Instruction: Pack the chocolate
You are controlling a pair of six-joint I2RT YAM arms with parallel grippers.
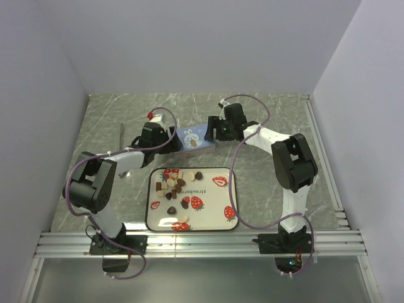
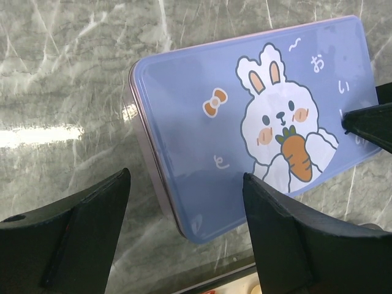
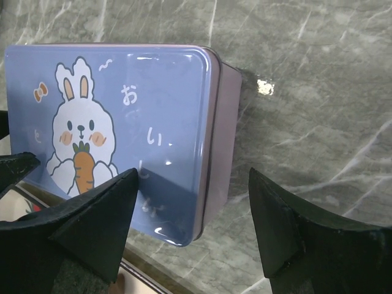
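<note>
- Black left gripper point(image 2: 184, 233) fingers spread wide at bottom of left wrist frame, straddling near corner of blue rabbit tin point(image 2: 257, 122), gripping nothing.
- Right gripper point(image 3: 193, 229) likewise spread apart, bracketing tin's right end at bottom of right wrist frame.
- Lid seated on tin; tin flat on marble table point(image 1: 271, 113), centre of top frame, just above strawberry tray point(image 1: 227, 224).
- Chocolates point(image 1: 173, 183) loose on tray, upper left.
- Fits lid about to come off, or just pressed on.
- Either way: square both grippers to tin's ends, close evenly, avoid skewing lid.
</note>
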